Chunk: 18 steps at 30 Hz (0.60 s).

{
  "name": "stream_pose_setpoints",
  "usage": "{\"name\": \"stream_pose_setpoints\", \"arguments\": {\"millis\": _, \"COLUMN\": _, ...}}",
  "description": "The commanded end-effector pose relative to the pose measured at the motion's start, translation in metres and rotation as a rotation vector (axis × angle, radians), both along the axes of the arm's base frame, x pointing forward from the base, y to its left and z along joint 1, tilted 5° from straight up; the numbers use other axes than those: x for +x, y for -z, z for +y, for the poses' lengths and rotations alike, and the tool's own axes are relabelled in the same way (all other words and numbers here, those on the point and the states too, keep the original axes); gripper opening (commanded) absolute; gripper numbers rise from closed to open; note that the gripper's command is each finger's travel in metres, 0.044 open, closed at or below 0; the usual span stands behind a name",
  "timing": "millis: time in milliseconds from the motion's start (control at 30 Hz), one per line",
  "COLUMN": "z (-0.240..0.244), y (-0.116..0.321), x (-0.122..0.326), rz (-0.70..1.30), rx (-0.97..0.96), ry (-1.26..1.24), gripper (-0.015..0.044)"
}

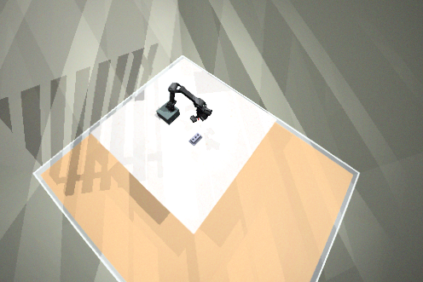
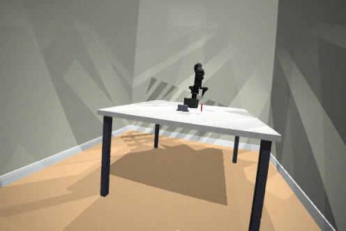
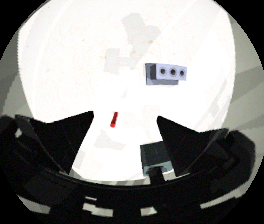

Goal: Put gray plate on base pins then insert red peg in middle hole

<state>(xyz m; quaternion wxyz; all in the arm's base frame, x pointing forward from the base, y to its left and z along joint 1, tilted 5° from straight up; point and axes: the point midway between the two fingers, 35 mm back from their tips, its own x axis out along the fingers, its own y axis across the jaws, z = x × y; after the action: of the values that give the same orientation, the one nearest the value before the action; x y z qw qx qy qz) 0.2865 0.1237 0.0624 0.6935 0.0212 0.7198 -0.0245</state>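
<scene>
The gray plate (image 1: 195, 138) (image 2: 183, 107) (image 3: 168, 66) sits on the base (image 3: 164, 82) and looks flat, with its three holes facing up in the wrist view. The two pins cannot be made out. The red peg (image 1: 198, 118) (image 2: 201, 107) (image 3: 114, 120) stands upright on the table, apart from the plate and base. My gripper (image 1: 201, 117) (image 2: 197, 94) (image 3: 126, 116) is wide open and empty, above the table. In the wrist view the peg shows between the fingertips, nearer the left one, but lower down. The plate lies beyond the right fingertip.
The arm's own box-shaped mount (image 1: 168, 113) (image 2: 191, 102) (image 3: 154, 154) stands on the white table (image 1: 192, 198) (image 2: 223, 118), behind the plate in the exterior view. Shadows of the arm fall near the plate and peg.
</scene>
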Motion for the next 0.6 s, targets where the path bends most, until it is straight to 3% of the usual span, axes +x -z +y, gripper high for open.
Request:
{"name": "stream_pose_setpoints", "arguments": {"millis": 0, "z": 0.0294, "y": 0.0057, "x": -0.052, "rz": 0.021, "rx": -0.029, "ry": 0.686, "gripper": 0.044}}
{"name": "stream_pose_setpoints", "arguments": {"millis": 100, "z": 0.0331, "y": 0.006, "x": -0.0597, "rz": 0.021, "rx": -0.037, "ry": 0.844, "gripper": 0.044}}
{"name": "stream_pose_setpoints", "arguments": {"millis": 567, "z": 0.0341, "y": 0.0059, "x": -0.0618, "rz": 0.021, "rx": -0.038, "ry": 0.857, "gripper": 0.044}}
